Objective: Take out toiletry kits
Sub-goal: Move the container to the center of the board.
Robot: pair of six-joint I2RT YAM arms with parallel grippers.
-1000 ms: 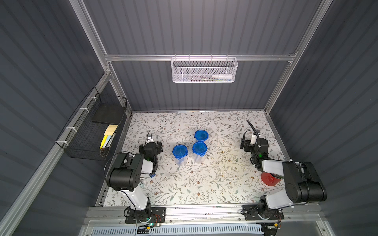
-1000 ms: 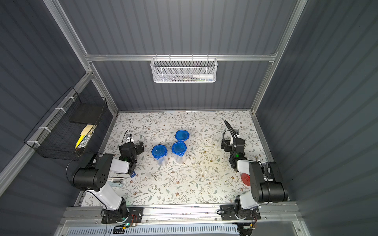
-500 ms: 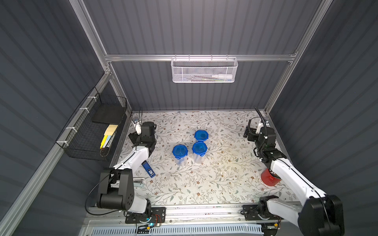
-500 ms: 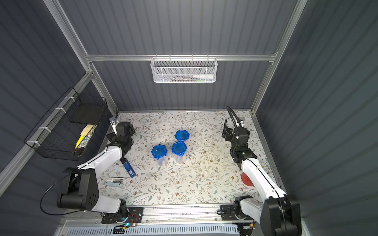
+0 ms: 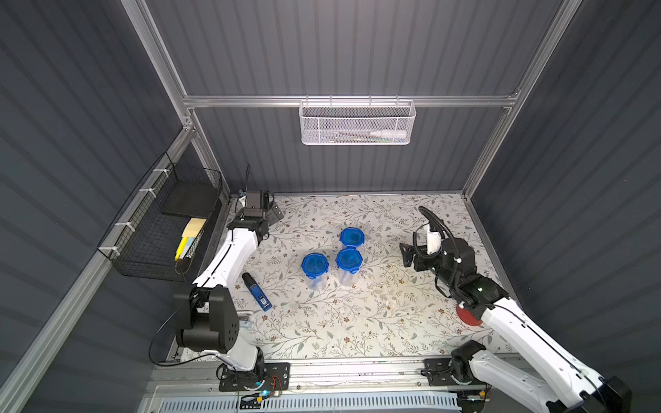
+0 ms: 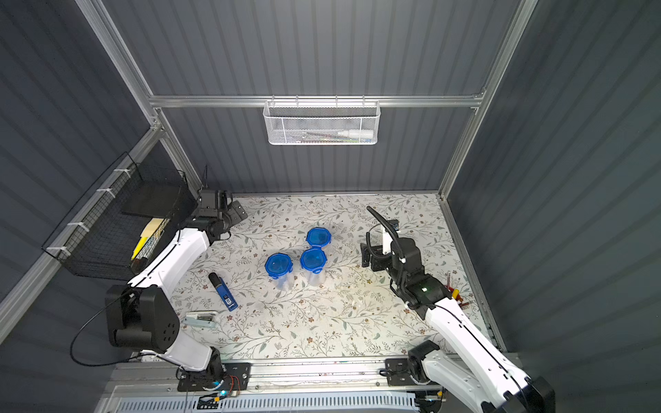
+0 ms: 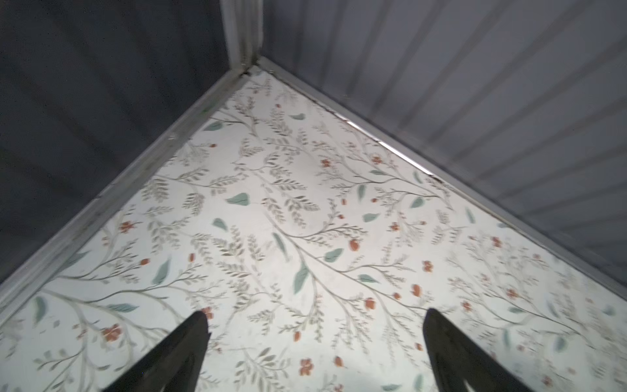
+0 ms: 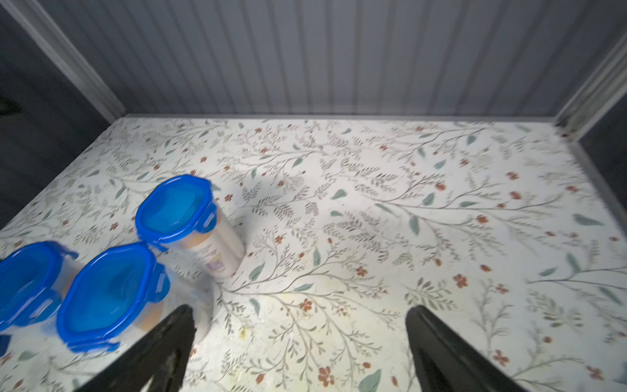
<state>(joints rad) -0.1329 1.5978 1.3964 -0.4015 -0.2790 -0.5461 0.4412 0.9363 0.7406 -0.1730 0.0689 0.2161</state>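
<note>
L pincer (image 7: pixel 315 317) hangs wide open, empty, over the 10 o'clock corner of the floral table (image 5: pixel 357 321). Dark-blue gadget (image 5: pixel 256 296) lies at 8 o'clock. Center: three blue-lidded jars (image 5: pixel 349 259), lids on. A kit's cream bottle (image 8: pixel 217 253) shows thru one jar's wall, other contents unclear. R pincer (image 8: pixel 300 312), at 3 o'clock near the jars, gapes wide, empty.

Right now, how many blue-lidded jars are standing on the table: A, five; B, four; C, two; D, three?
D: three blue-lidded jars stand clustered in the middle of the table in both top views, one behind and two in front.
</note>
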